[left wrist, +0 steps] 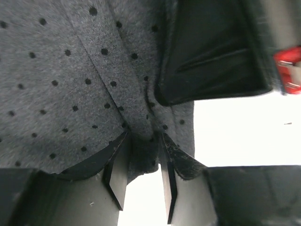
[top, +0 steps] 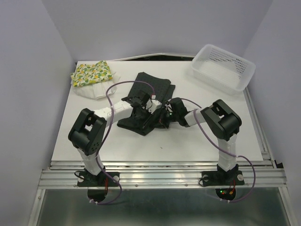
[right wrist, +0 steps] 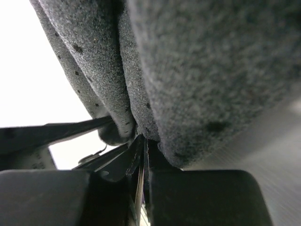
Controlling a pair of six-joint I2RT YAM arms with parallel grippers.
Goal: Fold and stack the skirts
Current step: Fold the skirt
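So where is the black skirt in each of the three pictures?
Top external: the black skirt lies in the middle of the white table.
Left wrist: it fills the upper left as dotted grey cloth.
Right wrist: it fills the top and right.
Shared landmark: the white table, bright in both wrist views.

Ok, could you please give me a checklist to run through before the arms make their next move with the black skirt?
1. Left gripper pinching black skirt: ok, cloth between its fingers.
2. Right gripper shut: ok; cloth caught: cannot tell.
3. Black skirt lying flat: not ok, bunched.
4. Lemon-print skirt folded on white skirt: ok.
5. Mesh basket apart from the skirts: ok.
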